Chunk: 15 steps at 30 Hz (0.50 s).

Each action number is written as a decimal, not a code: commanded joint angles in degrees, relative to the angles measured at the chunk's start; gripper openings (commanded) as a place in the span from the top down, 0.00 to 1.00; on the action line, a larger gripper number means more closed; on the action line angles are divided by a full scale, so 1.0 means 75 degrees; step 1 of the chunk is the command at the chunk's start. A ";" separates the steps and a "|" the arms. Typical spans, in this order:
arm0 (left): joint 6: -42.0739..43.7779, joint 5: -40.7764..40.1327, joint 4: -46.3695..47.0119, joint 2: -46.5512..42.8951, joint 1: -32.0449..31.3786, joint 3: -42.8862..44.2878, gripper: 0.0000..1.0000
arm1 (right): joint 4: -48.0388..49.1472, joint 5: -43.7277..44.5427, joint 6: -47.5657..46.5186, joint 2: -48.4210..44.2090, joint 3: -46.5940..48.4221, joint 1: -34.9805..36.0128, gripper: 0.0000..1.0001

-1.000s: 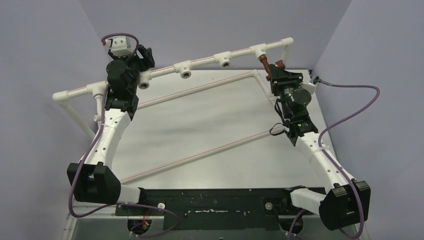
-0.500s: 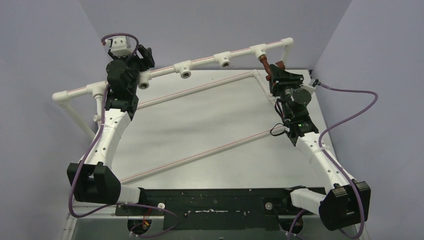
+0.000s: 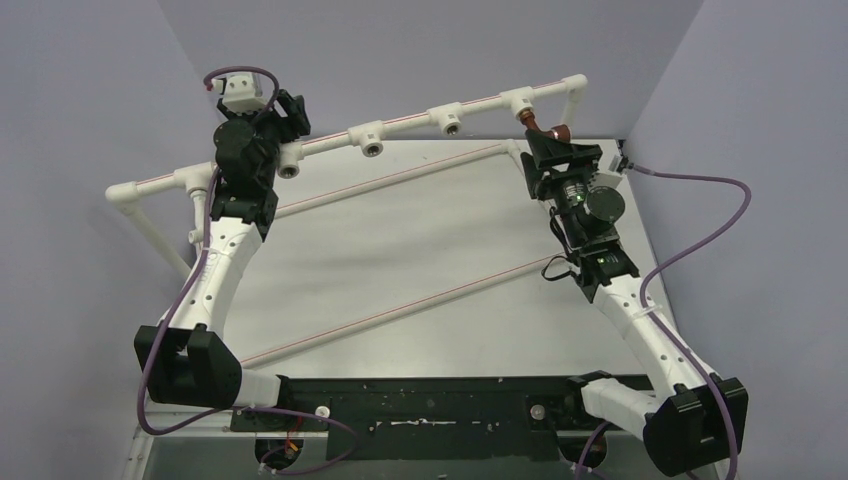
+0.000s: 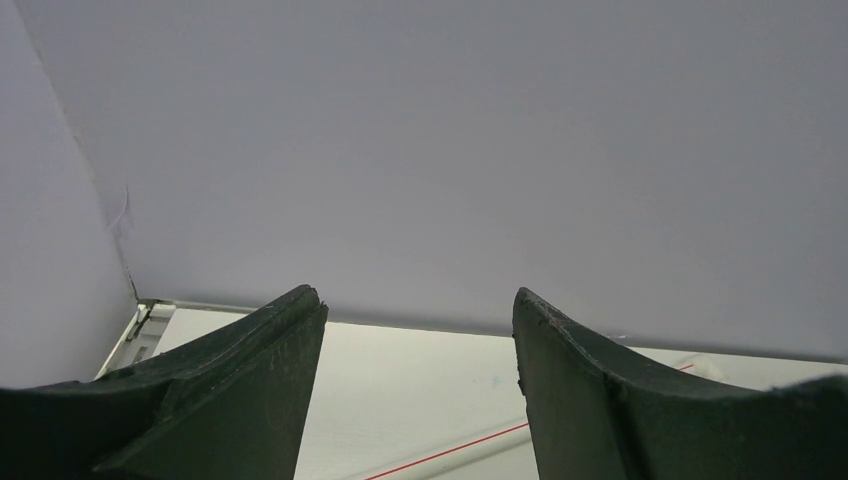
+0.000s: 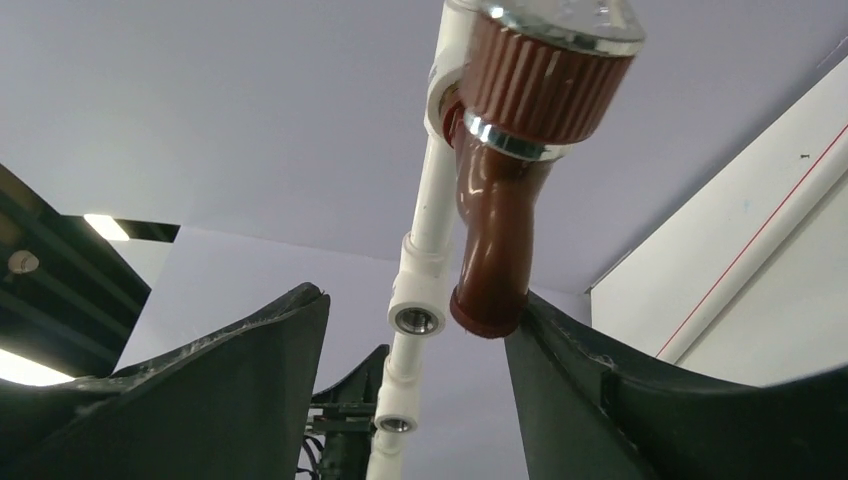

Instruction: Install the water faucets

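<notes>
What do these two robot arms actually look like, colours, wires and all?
The left arm and right arm match: white tube-like links joined by chunky black joint housings. A purple cable loops alongside each. A white box sits by the left wrist. Each arm ends in two dark, curved fingers tapering to blunt tips.

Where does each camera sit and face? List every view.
Top: above and behind, looking down on table, pipe frame; left arm, right arm show.
Left wrist: on left arm, facing the wall; open left claw shows.
Right wrist: on right arm, looking up at brown faucet; right claw shows.
Top and right wrist share brown faucet, pipe frame.
</notes>
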 commanded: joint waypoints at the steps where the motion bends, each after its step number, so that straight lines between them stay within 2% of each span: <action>1: 0.0163 0.0079 -0.1678 0.0621 -0.0028 -0.0494 0.34 | 0.0123 -0.0114 -0.0507 -0.0535 -0.0070 -0.0005 0.34; 10: 0.0165 0.0075 -0.1688 0.0628 -0.0052 -0.0487 0.34 | -0.1031 0.0097 -0.1908 -0.1134 0.0102 -0.0070 0.29; 15: 0.0175 0.0064 -0.1691 0.0644 -0.0059 -0.0475 0.34 | -0.1482 -0.0036 -0.3089 -0.1186 0.0483 -0.0111 0.29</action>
